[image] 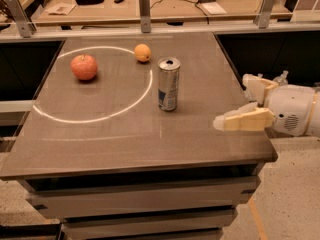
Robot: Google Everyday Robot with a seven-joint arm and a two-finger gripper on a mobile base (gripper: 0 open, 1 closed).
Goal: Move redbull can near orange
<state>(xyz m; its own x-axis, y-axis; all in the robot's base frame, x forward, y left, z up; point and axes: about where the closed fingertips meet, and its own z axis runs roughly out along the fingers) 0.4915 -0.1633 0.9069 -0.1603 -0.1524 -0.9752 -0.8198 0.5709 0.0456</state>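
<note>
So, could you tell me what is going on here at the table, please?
A robot arm's two-finger gripper hovers at the right edge of the brown table, open and holding nothing. The slim silver-and-blue metal redbull can stands upright and untouched near the table's middle. The small round yellow-orange orange lies behind it to the left, apart from the can, and a larger reddish apple sits further left.

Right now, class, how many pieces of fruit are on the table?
2. The apple sits far left; the orange lies farther back, left of the redbull can. None looks hidden. The claw hangs open at the right edge of the table, holding nothing.
</note>
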